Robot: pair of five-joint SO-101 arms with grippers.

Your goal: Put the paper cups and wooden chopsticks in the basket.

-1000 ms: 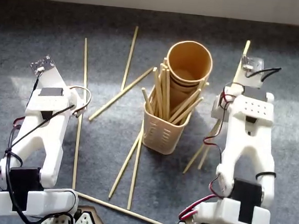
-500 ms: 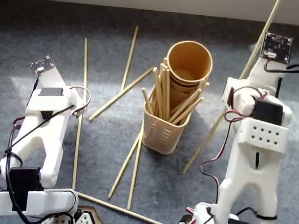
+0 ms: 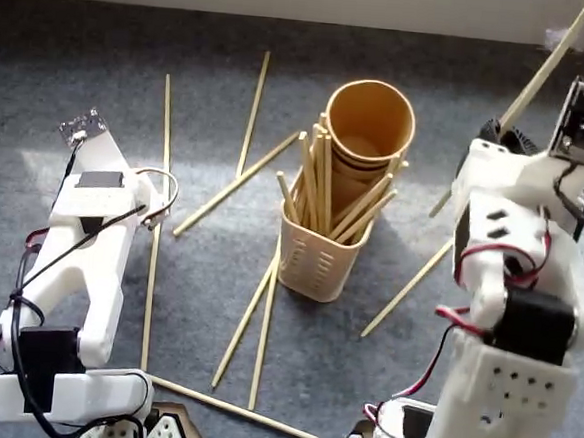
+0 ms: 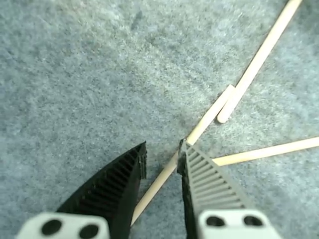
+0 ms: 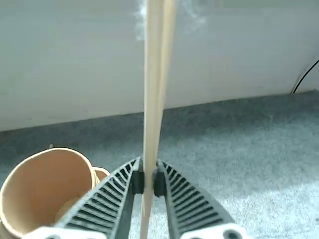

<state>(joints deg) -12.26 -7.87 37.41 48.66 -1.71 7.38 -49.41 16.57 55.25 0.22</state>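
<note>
Raised higher, right tool [image 5: 148, 180] pinches chopsticks [image 5: 154, 74]; left tool [image 4: 162, 149], parted, straddles a floor chopstick [image 4: 209, 117].

We count two arms [image 3: 94, 255], one basket [image 3: 314, 266], one cup stack [image 3: 369, 119] and at least seven loose chopsticks [image 3: 236, 183]; those in the basket are too crowded to count.

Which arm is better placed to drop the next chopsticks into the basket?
Right. The right gripper is shut on raised chopsticks near the basket; the left gripper is open around a chopstick on the carpet.
</note>
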